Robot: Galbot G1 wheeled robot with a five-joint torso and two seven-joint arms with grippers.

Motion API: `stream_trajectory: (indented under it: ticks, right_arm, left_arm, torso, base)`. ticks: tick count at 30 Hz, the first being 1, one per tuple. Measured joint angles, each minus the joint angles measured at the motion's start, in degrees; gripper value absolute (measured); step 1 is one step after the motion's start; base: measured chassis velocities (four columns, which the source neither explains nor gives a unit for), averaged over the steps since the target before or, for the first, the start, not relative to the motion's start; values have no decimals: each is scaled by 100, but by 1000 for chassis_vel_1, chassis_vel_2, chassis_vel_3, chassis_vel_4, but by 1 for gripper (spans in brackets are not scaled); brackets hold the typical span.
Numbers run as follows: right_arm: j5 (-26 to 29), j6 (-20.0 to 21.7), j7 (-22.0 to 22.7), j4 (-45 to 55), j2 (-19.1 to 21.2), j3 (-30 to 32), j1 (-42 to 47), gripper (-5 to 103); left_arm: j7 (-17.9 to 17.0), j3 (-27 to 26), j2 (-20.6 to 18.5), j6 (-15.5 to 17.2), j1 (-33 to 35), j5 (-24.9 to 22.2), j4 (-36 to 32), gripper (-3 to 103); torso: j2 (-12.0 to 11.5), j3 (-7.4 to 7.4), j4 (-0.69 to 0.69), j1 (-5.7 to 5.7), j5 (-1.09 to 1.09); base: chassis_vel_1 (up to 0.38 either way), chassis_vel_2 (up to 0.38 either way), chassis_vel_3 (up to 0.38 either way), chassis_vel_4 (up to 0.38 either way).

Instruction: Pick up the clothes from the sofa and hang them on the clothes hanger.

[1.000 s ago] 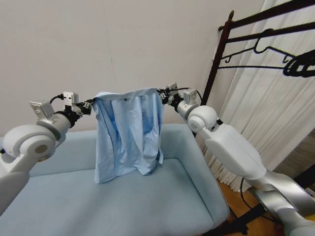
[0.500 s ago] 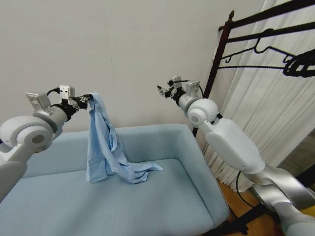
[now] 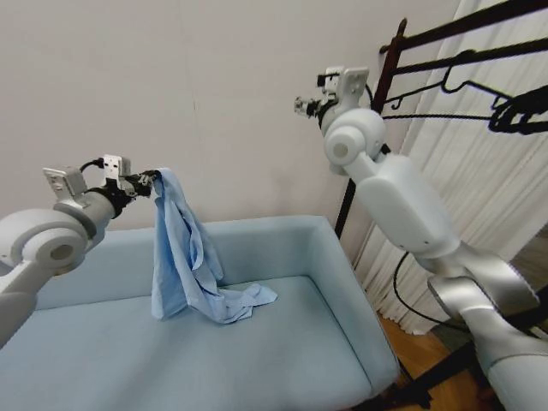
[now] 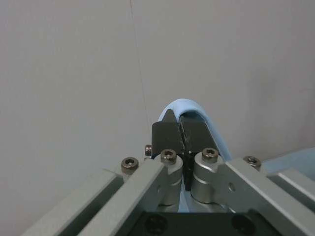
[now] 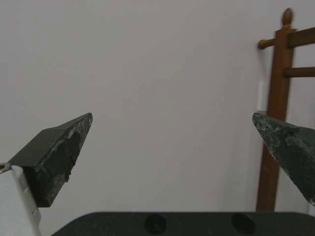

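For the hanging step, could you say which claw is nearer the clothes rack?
Right: right claw raised beside the clothes rack; left claw far across, clamping the blue shirt.

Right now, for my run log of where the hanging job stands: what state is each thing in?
left end effector, shut on the blue shirt, held up over the sofa.
right end effector, open, empty, raised beside the clothes rack.
blue shirt, dangling from one pinched edge, lower end lying on the sofa seat.
black hanger, hooked on the clothes rack, no garment on it.

one shirt, one sofa, one rack, two tools.
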State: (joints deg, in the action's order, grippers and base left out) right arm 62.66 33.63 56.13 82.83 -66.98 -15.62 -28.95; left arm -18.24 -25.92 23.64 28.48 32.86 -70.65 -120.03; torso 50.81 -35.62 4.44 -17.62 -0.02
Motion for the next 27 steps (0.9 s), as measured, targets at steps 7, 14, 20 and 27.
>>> stream_trajectory:
  ticks: [7,14,20,27]
  right_arm:
    - [-76,-208,610,-1686,-547,-79,-702,100]
    - [-929,-616,475,-4071,-1398,201,-1302,100]
    - [-1282,-740,292,-4848,-1490,238,-1462,100]
    - [-1264,-736,243,-5213,-1214,207,-1530,100]
  left_arm:
    - [-38,-141,36,-23,157,-33,-126,0]
    - [-92,-256,76,-75,285,-151,-295,0]
    - [-165,-349,219,-82,377,-196,-420,0]
    - [-199,-532,460,-85,654,-163,-573,0]
  torso:
    - [0,0,3,0,1]
    - [0,-1,2,-1,2]
    - [0,-1,2,0,2]
    - [0,-1,2,-1,4]
  base:
    - [0,0,0,0]
    - [0,0,0,0]
    - [0,0,0,0]
    - [0,0,0,0]
